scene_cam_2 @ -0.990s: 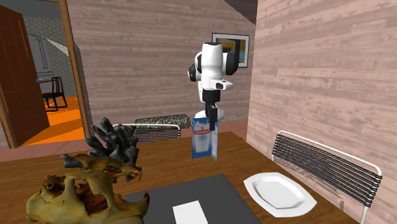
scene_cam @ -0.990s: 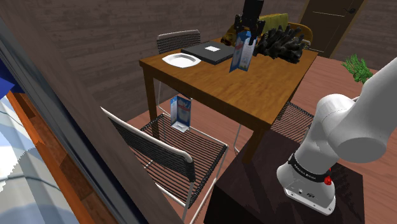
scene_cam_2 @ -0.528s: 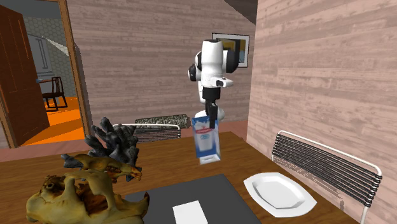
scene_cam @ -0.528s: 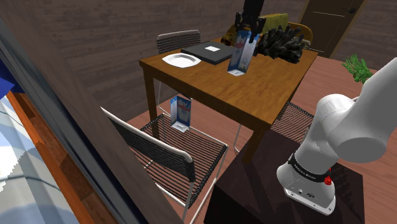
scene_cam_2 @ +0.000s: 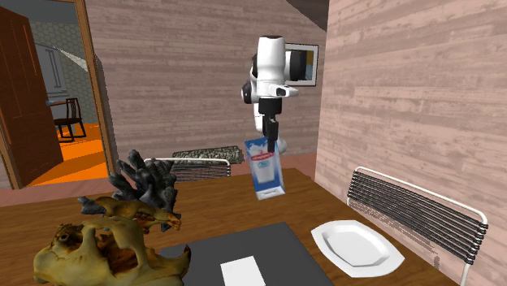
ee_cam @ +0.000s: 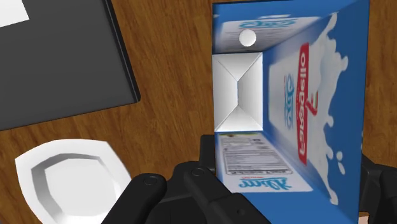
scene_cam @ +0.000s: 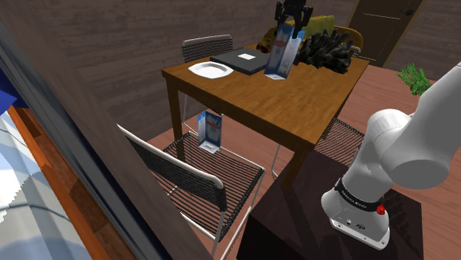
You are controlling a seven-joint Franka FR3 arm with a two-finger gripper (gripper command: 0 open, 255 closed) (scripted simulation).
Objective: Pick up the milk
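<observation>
Clasping tilted milk carton (scene_cam: 278,55) at its top, tool (scene_cam: 289,22) fingers against opposite sides.

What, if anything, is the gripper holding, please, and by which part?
The gripper holds the blue-and-white milk carton, its fingers clasping two opposite sides near the gabled top.

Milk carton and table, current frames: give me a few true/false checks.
1. The milk carton is clasped between the fingers of the gripper. True.
2. The white plate holds food. False: it is empty.
3. The white plate lies beside a dark mat on the wooden table. True.
4. The second blue carton stands on the tabletop. False: it stands lower down, near the table leg.
</observation>
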